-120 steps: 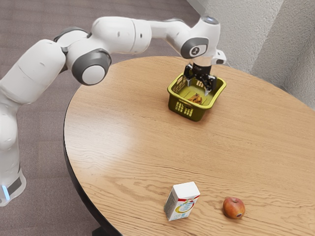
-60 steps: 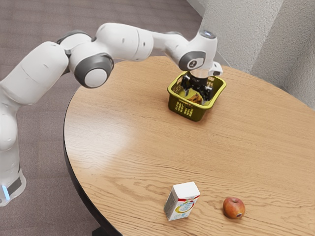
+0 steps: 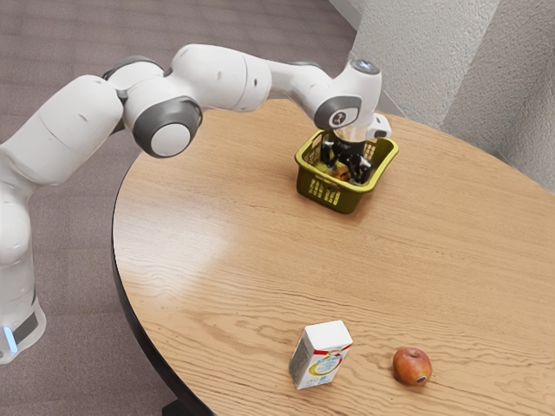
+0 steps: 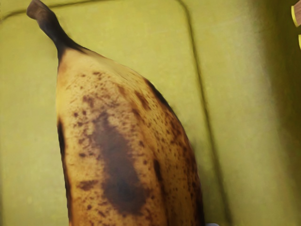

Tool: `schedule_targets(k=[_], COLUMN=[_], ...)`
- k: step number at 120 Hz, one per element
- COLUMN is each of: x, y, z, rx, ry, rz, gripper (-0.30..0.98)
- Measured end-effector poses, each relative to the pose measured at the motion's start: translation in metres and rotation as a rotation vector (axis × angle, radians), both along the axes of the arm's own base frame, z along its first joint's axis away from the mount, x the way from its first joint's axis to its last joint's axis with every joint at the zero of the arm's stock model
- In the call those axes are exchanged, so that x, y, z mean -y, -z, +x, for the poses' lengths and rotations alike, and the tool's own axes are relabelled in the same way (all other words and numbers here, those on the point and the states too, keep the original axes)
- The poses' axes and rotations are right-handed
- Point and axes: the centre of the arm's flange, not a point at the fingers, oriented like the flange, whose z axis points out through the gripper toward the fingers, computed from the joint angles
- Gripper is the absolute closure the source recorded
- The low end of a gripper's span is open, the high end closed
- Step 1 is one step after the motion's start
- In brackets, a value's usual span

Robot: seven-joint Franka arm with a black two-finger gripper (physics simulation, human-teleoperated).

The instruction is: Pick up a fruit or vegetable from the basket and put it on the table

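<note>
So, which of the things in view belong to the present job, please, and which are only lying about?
For the job:
banana, inside the basket
gripper, down in the basket
table, where the banana should go

Just lying about:
white carton
reddish fruit, on the table outside the basket

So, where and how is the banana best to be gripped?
I would grip the banana across its thick body, not the thin stem, coming from above: it lies low in the basket, whose walls would likely hinder a side approach.
</note>
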Motion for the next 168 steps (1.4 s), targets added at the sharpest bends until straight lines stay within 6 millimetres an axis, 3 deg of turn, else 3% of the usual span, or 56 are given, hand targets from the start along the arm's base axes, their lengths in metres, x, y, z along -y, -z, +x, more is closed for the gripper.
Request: schedule_targets(k=[24, 35, 60, 81, 97, 119, 129, 148, 168], x=[-0.002, -0.003, 0.002, 0.025, 0.072, 0.201, 0.245, 0.283, 0.302], y=[0.0, -0.013, -0.093, -0.17, -0.191, -0.201, -0.202, -0.201, -0.202], z=[-0.001, -0.003, -0.024, -0.058, -0.069, -0.078, -0.084, -0.092, -0.097], rx=[-0.007, -0.002, 0.022, 0.025, -0.012, -0.059, -0.074, -0.094, -0.093], ry=[0.004, 0.009, 0.014, 0.037, 0.111, 0.325, 0.394, 0.443, 0.447], rz=[0.026, 0.05, 0.077, 0.056, 0.013, -0.045, -0.057, -0.054, -0.053], gripper=[0.53, 0.55, 0.54, 0.53, 0.54, 0.54, 0.54, 0.53, 0.18])
